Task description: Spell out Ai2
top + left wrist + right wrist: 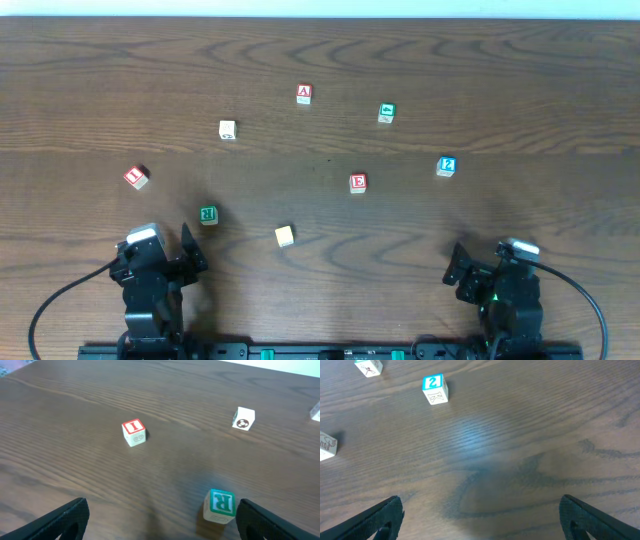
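Observation:
The red A block [304, 94] lies at the far middle of the table. The red I block [136, 177] lies at the left and shows in the left wrist view [133, 433]. The blue 2 block [446, 166] lies at the right and shows in the right wrist view [435, 389]. My left gripper [165, 255] [161, 520] is open and empty near the front left. My right gripper [478, 270] [480, 520] is open and empty near the front right.
A green R block [208, 214] [220, 505] sits just inside my left gripper's right finger. A red E block [358, 182], a plain tan block [285, 235], a white block [227, 130] [243, 418] and a green-marked block [386, 113] [369, 367] are scattered around.

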Action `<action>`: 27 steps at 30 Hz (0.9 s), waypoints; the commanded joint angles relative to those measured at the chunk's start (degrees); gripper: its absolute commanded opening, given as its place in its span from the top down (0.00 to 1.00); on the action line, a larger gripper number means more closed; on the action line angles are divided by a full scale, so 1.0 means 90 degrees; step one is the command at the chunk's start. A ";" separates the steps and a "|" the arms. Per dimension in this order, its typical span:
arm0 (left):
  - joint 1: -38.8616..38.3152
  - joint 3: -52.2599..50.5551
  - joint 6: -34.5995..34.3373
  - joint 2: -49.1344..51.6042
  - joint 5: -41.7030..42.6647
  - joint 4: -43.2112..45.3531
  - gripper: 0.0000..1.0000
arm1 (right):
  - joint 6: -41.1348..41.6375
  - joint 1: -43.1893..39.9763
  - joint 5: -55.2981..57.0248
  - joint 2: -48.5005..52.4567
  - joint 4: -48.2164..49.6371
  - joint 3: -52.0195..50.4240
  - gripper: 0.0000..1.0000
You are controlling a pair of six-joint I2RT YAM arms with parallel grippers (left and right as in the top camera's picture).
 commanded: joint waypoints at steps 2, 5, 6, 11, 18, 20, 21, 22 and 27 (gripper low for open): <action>0.0019 -0.0119 -0.0789 -0.0041 0.0935 0.0002 0.05 | 0.0083 -0.0051 0.0019 -0.0046 -0.0005 -0.0068 0.01; 0.0019 -0.0119 -0.1049 -0.0041 0.1588 0.0005 0.05 | 0.0083 -0.0051 0.0019 -0.0046 -0.0005 -0.0068 0.01; 0.0019 -0.0119 -0.1149 -0.0041 0.1661 0.0002 0.05 | 0.0083 -0.0051 0.0019 -0.0046 -0.0005 -0.0068 0.01; 0.0019 -0.0119 -0.1168 -0.0041 0.1583 0.0010 0.05 | 0.0085 -0.0051 0.0019 -0.0046 -0.0005 -0.0068 0.01; 0.0017 -0.0117 -0.1154 -0.0029 0.1899 0.0102 0.05 | 0.0083 -0.0051 0.0019 -0.0046 -0.0005 -0.0068 0.01; 0.0017 -0.0095 -0.1178 0.0024 0.1919 0.0250 0.05 | 0.0083 -0.0051 0.0019 -0.0046 -0.0005 -0.0068 0.01; 0.0017 -0.0075 -0.1226 0.0100 0.1919 0.0352 0.05 | 0.0083 -0.0051 0.0019 -0.0046 -0.0005 -0.0068 0.01; 0.0019 -0.0051 -0.1260 0.0189 0.1919 0.0418 0.05 | 0.0083 -0.0051 0.0019 -0.0046 -0.0005 -0.0068 0.01; 0.0022 0.0396 -0.1285 0.1112 0.1622 0.0461 0.05 | 0.0083 -0.0051 0.0019 -0.0046 -0.0005 -0.0068 0.01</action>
